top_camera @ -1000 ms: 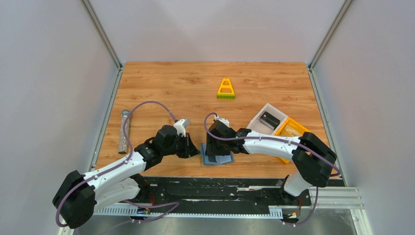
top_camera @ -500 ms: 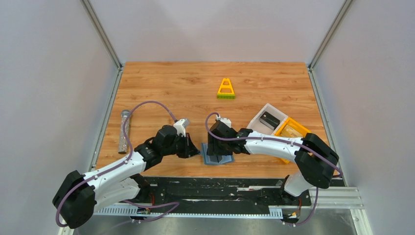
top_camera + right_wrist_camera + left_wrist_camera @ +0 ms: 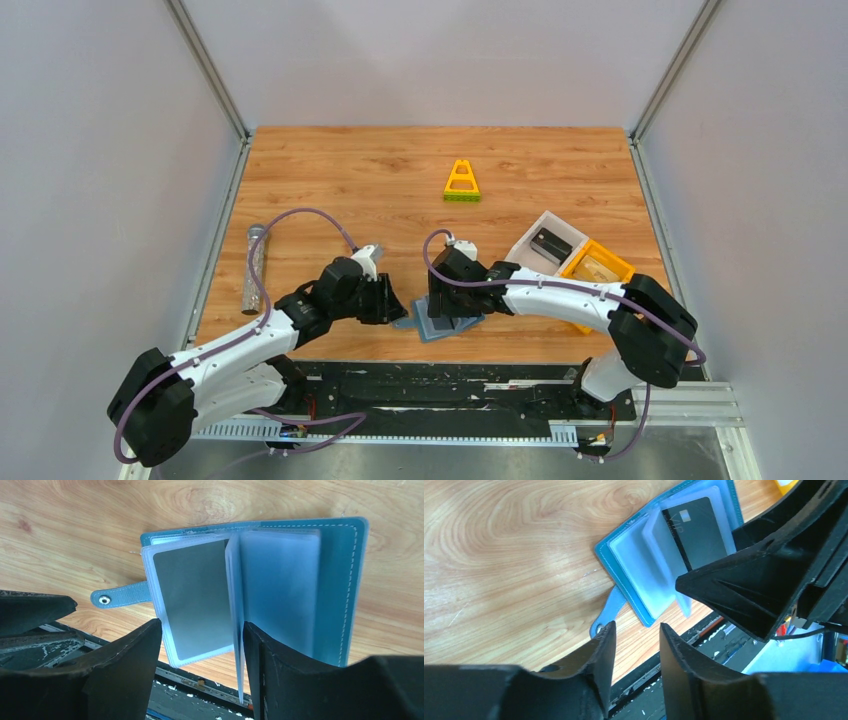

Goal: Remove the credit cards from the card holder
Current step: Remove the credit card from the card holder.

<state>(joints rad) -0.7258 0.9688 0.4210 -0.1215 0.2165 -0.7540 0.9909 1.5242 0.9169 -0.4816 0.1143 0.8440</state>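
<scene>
The blue card holder (image 3: 448,326) lies open on the wood near the table's front edge, its clear sleeves fanned out. In the left wrist view a dark credit card (image 3: 696,530) sits in one sleeve of the card holder (image 3: 624,575). In the right wrist view a grey card (image 3: 192,600) shows through a sleeve of the card holder (image 3: 345,580). My left gripper (image 3: 637,627) is open just off the snap tab (image 3: 605,616), holding nothing. My right gripper (image 3: 201,626) is open over the sleeves, with one upright sleeve leaf (image 3: 239,645) against its right finger.
A yellow triangular toy (image 3: 462,182) lies further back. A white bin (image 3: 545,243) and a yellow bin (image 3: 597,265) stand at the right, behind the right arm. A metallic cylinder (image 3: 253,268) lies by the left edge. A black rail (image 3: 450,375) runs along the front edge.
My left gripper has opened and let go of the holder's left edge. The holder has settled flatter and turned slightly. My right gripper has opened a little wider and shifted slightly over the sleeves.
</scene>
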